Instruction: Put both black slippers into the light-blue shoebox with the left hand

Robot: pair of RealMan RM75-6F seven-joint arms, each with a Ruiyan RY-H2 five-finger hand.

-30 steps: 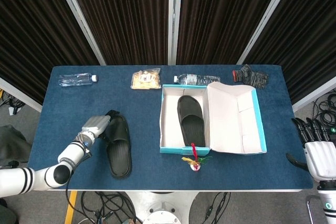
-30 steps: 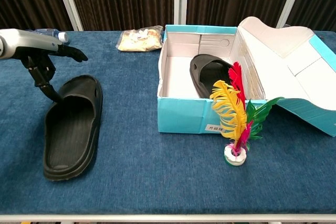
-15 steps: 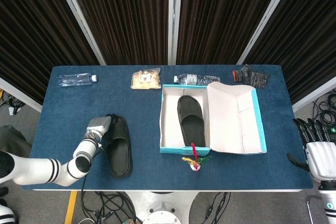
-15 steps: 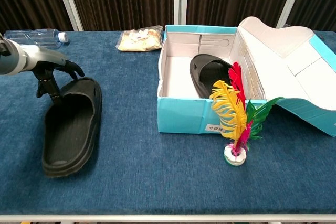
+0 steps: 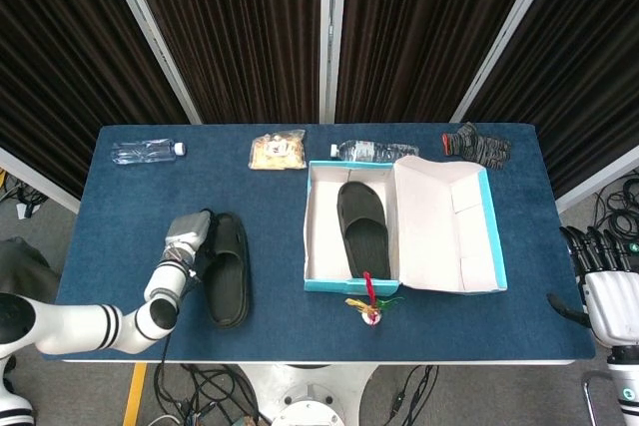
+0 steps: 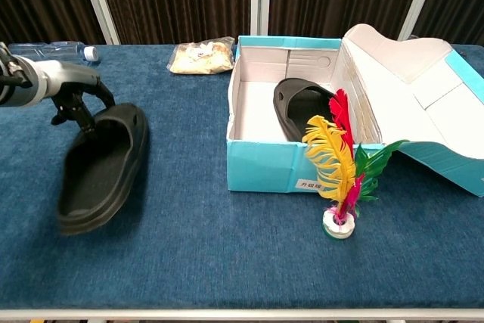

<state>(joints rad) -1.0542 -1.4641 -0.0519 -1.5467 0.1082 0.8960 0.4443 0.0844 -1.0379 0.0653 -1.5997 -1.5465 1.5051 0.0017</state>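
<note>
One black slipper (image 5: 361, 226) lies inside the open light-blue shoebox (image 5: 312, 236), and the chest view shows it behind the box's front wall. The other black slipper (image 5: 228, 271) is at the table's left. My left hand (image 5: 188, 236) grips its strap end. In the chest view that slipper (image 6: 102, 172) is tilted, blurred and raised a little off the cloth, with my left hand (image 6: 72, 92) curled over its upper edge. My right hand (image 5: 604, 276) hangs beyond the table's right edge with its fingers apart and nothing in it.
A feather shuttlecock (image 6: 340, 172) stands just in front of the shoebox (image 6: 265, 168). Along the back edge lie a water bottle (image 5: 148, 152), a snack bag (image 5: 278, 150), a second bottle (image 5: 374, 151) and a dark glove (image 5: 476, 145). The box lid (image 5: 449, 226) lies open to the right.
My left hand has come down onto the slipper's strap end and closed on it. The slipper has tipped up and shifted slightly from where it lay flat.
</note>
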